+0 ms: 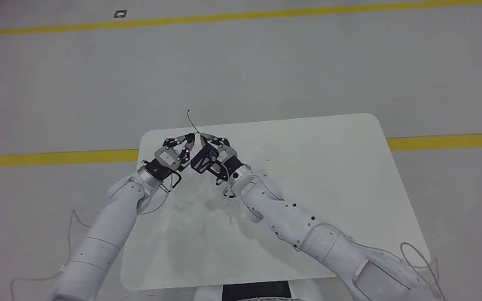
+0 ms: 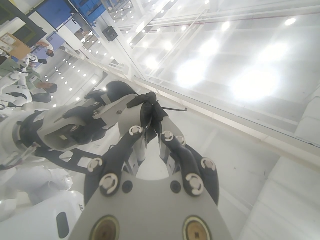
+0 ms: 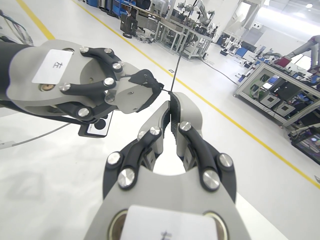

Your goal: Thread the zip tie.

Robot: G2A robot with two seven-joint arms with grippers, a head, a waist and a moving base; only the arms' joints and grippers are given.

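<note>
both sets of jaws were closed: the right gripper (image 3: 171, 102) had its jaws clamped on the black zip tie (image 3: 176, 68), and the left gripper (image 3: 157, 87) had its jaws pinched on a thin black end of the same tie. the left tip sat just beside the right jaws, almost touching them. the long strap ran out past the right fingertips and stood free beyond them. a short piece bridged the small gap between the two sets of jaws. in the left wrist view a thin tail poked out to one side of the closed left jaws. from above, both grippers met over the far edge of the white table (image 1: 339, 150), with the strap rising beyond them.

we judged the step in hand to be feeding the tip into the head, though we could not make out the head itself. to do it well, we would hold both grips firm and line the tip squarely with the slot. we would then close the gap slowly along the strap's own line, since a limp strap would likely buckle if pushed askew.
</note>
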